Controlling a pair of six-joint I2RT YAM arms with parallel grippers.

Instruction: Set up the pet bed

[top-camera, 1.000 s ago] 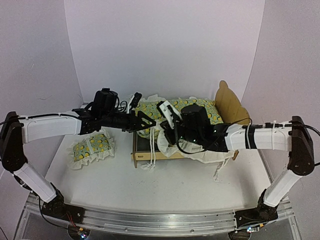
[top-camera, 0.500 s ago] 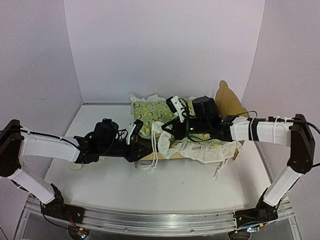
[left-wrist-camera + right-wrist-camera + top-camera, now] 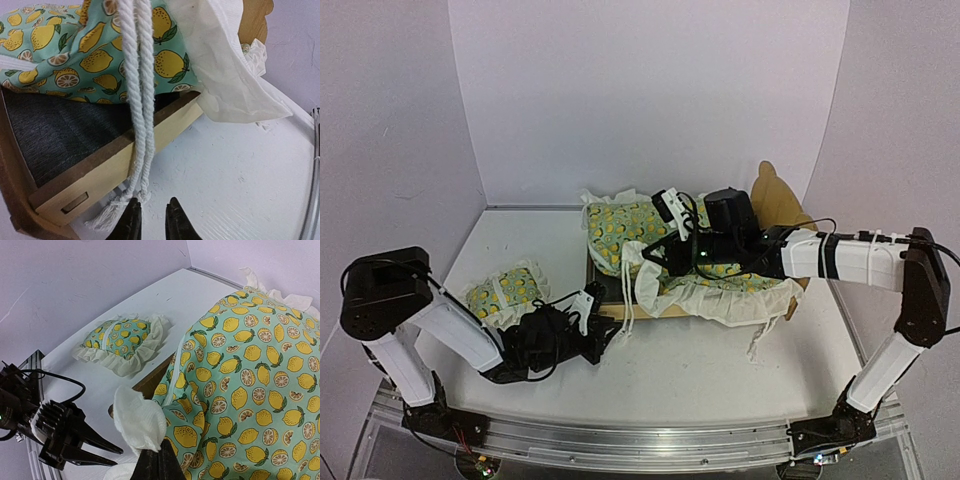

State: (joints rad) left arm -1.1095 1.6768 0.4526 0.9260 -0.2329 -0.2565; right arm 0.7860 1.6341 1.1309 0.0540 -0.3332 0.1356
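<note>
The pet bed [image 3: 608, 288] is a light plywood frame with a dark grey base panel [image 3: 60, 130] and an eared headboard [image 3: 775, 200]. A lemon-print quilt [image 3: 620, 225] with a white ruffle lies bunched over it. My right gripper [image 3: 655, 255] hovers over the bed's foot end, shut on a fold of the quilt's white ruffle [image 3: 140, 422]. Two white cords [image 3: 140, 100] hang over the front rail [image 3: 165, 127]. Their knotted tassel [image 3: 107, 217] rests on the table. My left gripper [image 3: 152, 202] sits low beside that knot, jaws a narrow gap apart with only table between them.
The matching ruffled pillow [image 3: 505, 290] lies on the table left of the bed. White walls close the back and sides. A metal rail [image 3: 620, 440] runs along the near edge. The quilt's white underside [image 3: 740, 295] droops over the bed's right front.
My left arm came down from above the bed to table level at its front corner, and its jaws narrowed. The right gripper turned in place, still holding the ruffle.
</note>
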